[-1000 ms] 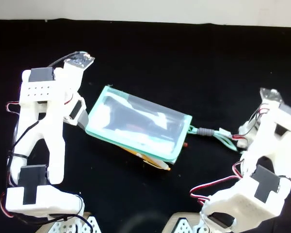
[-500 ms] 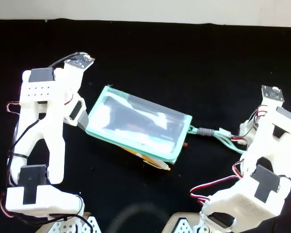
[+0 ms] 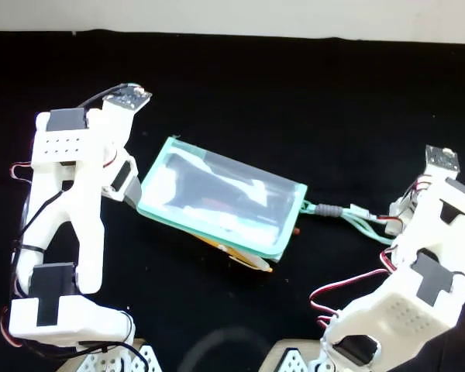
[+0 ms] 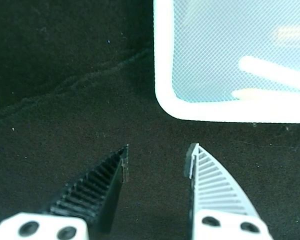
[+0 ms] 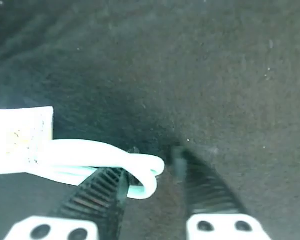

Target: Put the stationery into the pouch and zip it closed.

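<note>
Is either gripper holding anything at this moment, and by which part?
Nothing is held. The left gripper is open beside the pouch corner; the right gripper is open, with the zipper cord loop lying at one fingertip, apparently unclamped.

Count on the black table:
- 1 flat translucent mesh pouch with mint-green border.
- 1 pale green looped pull cord with grey toggle.
- 2 white plastic robot arms: left arm, right arm.
- 2 grippers: left gripper, right gripper.
- 2 pale sticks discernible through the mesh; full contents cannot be counted.
- 1 yellow-orange pencil-like tip at the pouch's edge.
</note>
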Motion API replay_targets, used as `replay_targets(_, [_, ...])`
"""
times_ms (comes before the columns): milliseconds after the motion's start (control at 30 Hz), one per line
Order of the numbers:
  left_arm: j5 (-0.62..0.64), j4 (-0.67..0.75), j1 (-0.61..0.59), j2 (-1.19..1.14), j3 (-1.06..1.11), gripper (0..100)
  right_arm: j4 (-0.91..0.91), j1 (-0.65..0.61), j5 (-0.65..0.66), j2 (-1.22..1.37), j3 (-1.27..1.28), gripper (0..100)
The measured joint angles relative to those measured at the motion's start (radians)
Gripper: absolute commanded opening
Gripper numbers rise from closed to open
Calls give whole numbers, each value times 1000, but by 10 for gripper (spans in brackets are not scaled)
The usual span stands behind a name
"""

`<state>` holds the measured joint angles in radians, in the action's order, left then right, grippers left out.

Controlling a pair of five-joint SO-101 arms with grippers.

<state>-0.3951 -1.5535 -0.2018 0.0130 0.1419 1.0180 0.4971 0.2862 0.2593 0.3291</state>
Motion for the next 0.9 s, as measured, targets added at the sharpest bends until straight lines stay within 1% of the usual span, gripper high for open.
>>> replay_targets(133, [0,0,0,0,35,207,9,-9,-29,-74,15,7])
replay_targets(233, [0,6,0,0,72,207,14,-5,-32,-199,15,7])
replay_targets(333, [0,31,3,0,91,207,63,-26,-32,-347,15,7])
replay_targets(467, [0,32,44,0,91,207,94,-97,-40,-551,15,7])
replay_targets(733, [0,31,170,0,68,207,66,-281,-123,-950,15,7])
replay_targets(900, [0,-15,176,0,-35,207,43,-371,-129,-1086,-9,10])
